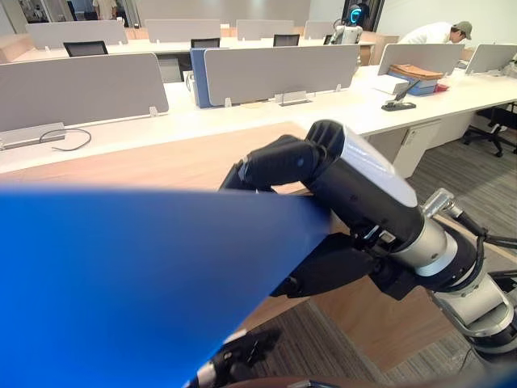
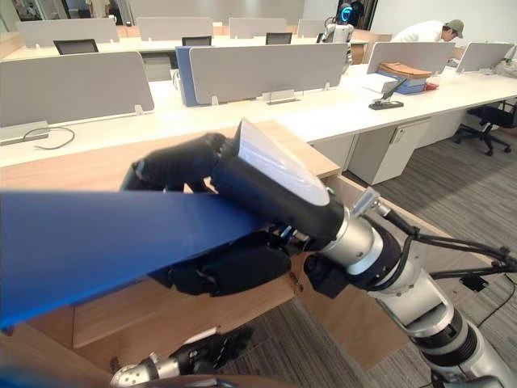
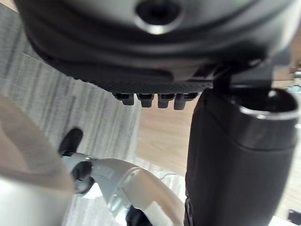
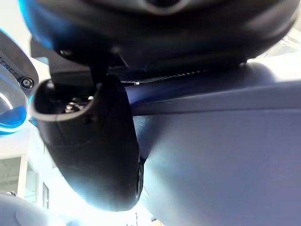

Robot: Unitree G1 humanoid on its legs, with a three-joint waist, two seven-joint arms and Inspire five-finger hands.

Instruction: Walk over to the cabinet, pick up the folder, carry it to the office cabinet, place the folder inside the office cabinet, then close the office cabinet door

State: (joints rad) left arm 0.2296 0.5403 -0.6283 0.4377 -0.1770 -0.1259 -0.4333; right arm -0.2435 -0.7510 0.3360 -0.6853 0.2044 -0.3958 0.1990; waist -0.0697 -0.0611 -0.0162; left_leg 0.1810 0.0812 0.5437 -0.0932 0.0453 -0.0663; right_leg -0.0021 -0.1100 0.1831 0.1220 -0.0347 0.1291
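Folder (image 1: 145,283), a broad blue sheet, fills the lower left of the frame nearest the camera and lies nearly flat, raised above the wooden cabinet top (image 1: 161,162). The right hand (image 1: 363,202) comes in from the lower right and pinches the folder's right edge, dark fingers (image 1: 279,162) curled over the upper face and the thumb (image 4: 94,155) pressed against the underside. The left hand (image 2: 202,352) hangs low at the bottom centre, beneath the folder and clear of it, over grey carpet (image 1: 460,178); it is spread. Past the cabinet top runs a long white bench (image 1: 242,113) with grey partition screens (image 1: 73,89) standing along it and a dark cable (image 1: 69,137) looped at its left end. Further right on the bench sit a black stand (image 1: 398,101) and a stack of flat items (image 1: 416,77). A black office chair (image 1: 493,129) stands at the right edge. In the upper right corner a person (image 1: 440,32) in a cap bends over a far bench, and another robot (image 1: 351,24) stands at the top, right of centre.
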